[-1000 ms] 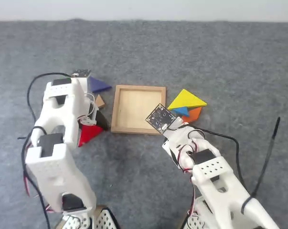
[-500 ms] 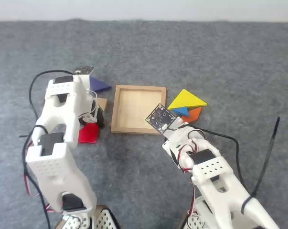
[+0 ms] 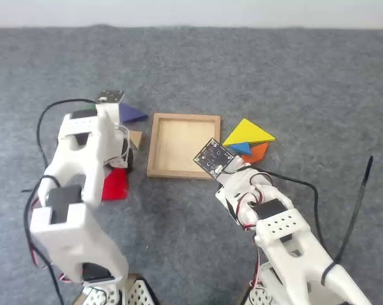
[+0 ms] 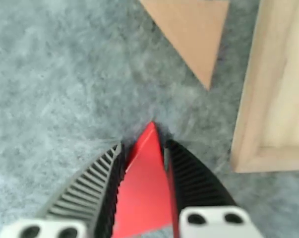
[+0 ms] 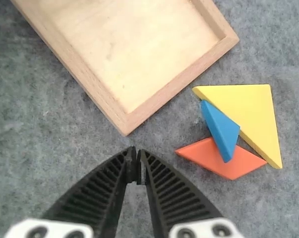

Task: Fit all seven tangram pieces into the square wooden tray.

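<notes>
The square wooden tray (image 3: 181, 146) lies mid-table with nothing in it; its corner shows in the right wrist view (image 5: 134, 59) and its edge in the left wrist view (image 4: 273, 84). My left gripper (image 4: 142, 148) is shut on the red triangle (image 4: 142, 193), just left of the tray; the red triangle (image 3: 115, 184) also sticks out under that arm. A tan triangle (image 4: 191, 27) lies beyond it, and a dark blue piece (image 3: 131, 114) farther back. My right gripper (image 5: 138, 168) is shut on nothing near the tray's front right corner. Yellow (image 5: 246, 116), blue (image 5: 219, 129) and orange (image 5: 221, 158) pieces overlap right of the tray.
Grey carpet covers the table. The left arm (image 3: 83, 165) stands over the pieces left of the tray. The right arm's camera board (image 3: 213, 157) overlaps the tray's front right corner from above. Black cables trail at both sides.
The left arm has shifted and turned with the red triangle, which now sits lower and farther left under it. The right arm has stayed still.
</notes>
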